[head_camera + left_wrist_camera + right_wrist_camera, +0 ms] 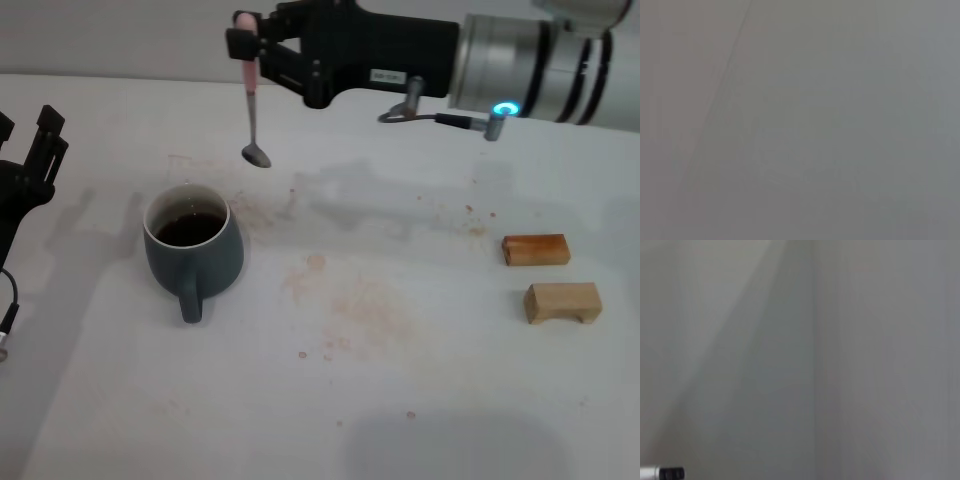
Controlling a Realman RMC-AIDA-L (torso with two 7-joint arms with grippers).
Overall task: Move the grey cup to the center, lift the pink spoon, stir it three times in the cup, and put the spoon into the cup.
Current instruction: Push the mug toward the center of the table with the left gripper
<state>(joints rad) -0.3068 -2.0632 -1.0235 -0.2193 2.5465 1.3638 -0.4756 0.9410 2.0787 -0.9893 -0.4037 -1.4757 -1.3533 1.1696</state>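
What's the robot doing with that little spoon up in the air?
The right gripper is holding the pink spoon by its handle, so it hangs bowl-down above the table, a bit behind the grey cup. The cup has dark liquid in it, and the spoon isn't in it yet. The left gripper waits off at the left edge. Two wooden blocks sit to the right.

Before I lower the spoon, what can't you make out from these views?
- Head view: how deep the dark liquid in the grey cup is; its wall hides it.
- Head view: left hand cut off by the edge.
- Both wrist views: only blank grey, so no close look at the pink spoon in the right hand.
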